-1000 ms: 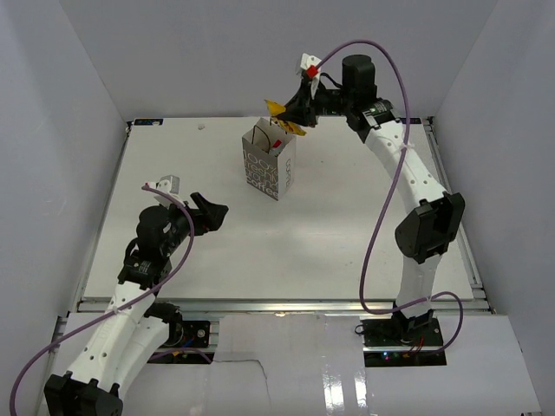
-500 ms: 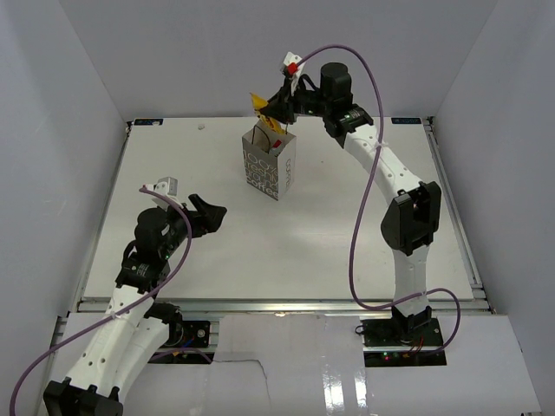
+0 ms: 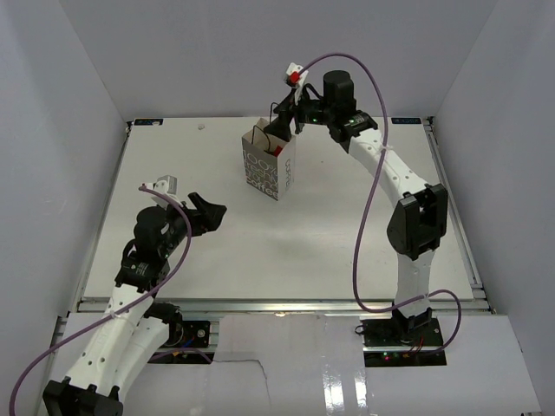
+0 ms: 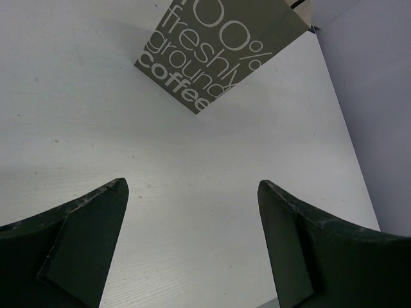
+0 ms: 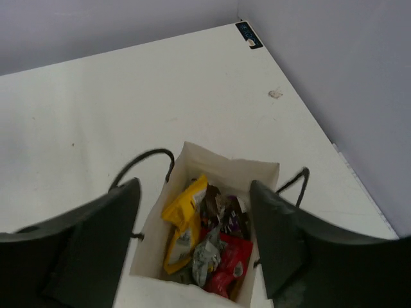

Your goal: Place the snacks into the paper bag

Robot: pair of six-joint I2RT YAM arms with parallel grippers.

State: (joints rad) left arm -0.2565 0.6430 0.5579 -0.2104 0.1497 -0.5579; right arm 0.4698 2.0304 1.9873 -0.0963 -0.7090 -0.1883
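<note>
The paper bag point(image 3: 264, 169) stands upright on the white table, toward the back and middle. My right gripper point(image 3: 282, 130) hovers just above its mouth, open and empty. Looking down from the right wrist, my right gripper point(image 5: 194, 185) frames the bag point(image 5: 225, 168), whose inside holds the snacks: a yellow packet point(image 5: 183, 221), a silver-grey one point(image 5: 209, 253), a red one point(image 5: 234, 260) and dark ones point(image 5: 225, 212). Far to the near left, my left gripper point(image 3: 211, 212) is open with nothing in it. The left wrist view has my left gripper point(image 4: 192, 185) pointed at the bag's lettered side point(image 4: 218, 45).
Pale walls enclose the table on three sides. A blue label point(image 5: 249, 35) sits at the table's back corner, and a small mark point(image 5: 275, 94) lies near the edge. Purple cables loop along both arms.
My right gripper moved left over the bag's mouth and opened. The yellow snack it held has dropped into the bag. The left arm has not moved.
</note>
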